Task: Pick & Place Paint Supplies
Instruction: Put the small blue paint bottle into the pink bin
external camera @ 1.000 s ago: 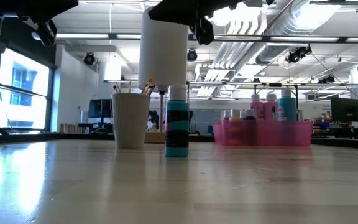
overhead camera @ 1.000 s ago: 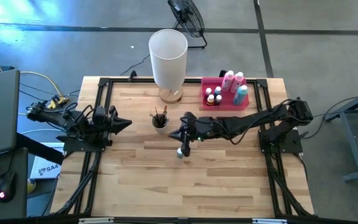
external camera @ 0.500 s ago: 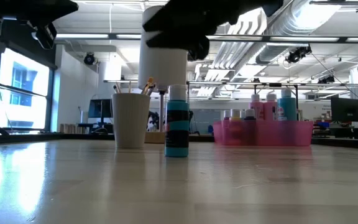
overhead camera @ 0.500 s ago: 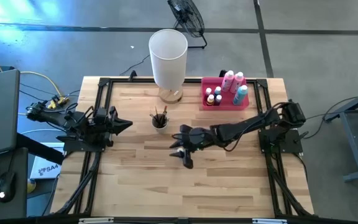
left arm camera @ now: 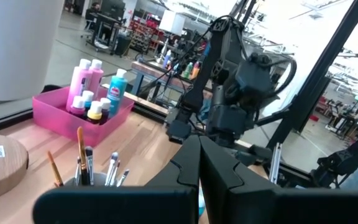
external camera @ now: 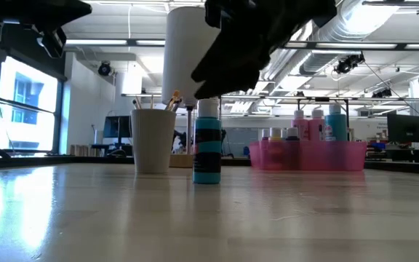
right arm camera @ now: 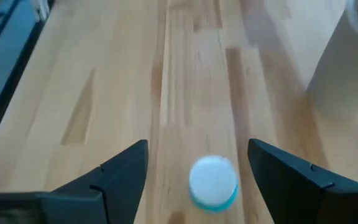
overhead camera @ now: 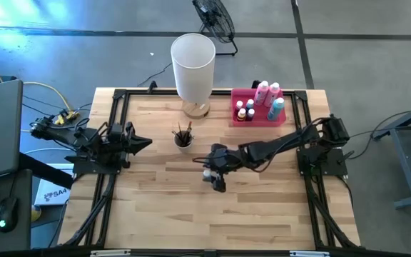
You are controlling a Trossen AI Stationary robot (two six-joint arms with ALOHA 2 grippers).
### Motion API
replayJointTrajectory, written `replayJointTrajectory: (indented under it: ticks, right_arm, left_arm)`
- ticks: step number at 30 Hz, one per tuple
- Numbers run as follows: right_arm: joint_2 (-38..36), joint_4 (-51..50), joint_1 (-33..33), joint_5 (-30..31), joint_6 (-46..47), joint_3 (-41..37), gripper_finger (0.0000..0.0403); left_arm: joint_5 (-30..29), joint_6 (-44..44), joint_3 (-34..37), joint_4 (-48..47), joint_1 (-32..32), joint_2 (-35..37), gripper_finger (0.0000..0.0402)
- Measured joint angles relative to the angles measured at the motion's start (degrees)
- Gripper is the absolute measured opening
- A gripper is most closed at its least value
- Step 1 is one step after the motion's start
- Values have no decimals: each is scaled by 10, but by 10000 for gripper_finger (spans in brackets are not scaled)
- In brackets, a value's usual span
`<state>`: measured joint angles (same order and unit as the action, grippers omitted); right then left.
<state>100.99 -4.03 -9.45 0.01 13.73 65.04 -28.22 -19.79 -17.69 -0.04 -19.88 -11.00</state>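
Teal paint bottle, white cap: upright mid-surface, just right of the brush cup.
Right tool: directly above the bottle, fingers spread wide, holding nothing; it hides most of the bottle from above.
Left tool: at left edge, fingers closed, empty.
Pink tray: far right, remaining bottles inside, labels unreadable.

We've got a teal bottle with a white cap standing upright mid-table on its own. At about 1 o'clock from it, taller pink bottles, another teal one and tiny capped ones stand clustered. Brushes at 11 o'clock.
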Motion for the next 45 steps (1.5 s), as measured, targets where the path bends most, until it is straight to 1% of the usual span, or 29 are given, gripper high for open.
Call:
replayJointTrajectory:
  ticks: [5, 9, 14, 45]
  right_arm:
    - [12, -1, 10, 10, -5, 0, 269]
    - [23, -4, 18, -21, 0, 0, 268]
    - [26, -11, 17, -27, -4, 0, 268]
    - [26, -14, 17, -30, -5, 0, 268]
  left_arm:
    - [0, 0, 0, -1, 0, 0, 0]
    - [0, 0, 0, -1, 0, 0, 0]
    - [1, 0, 0, -1, 0, 0, 0]
    - [1, 0, 0, -1, 0, 0, 0]
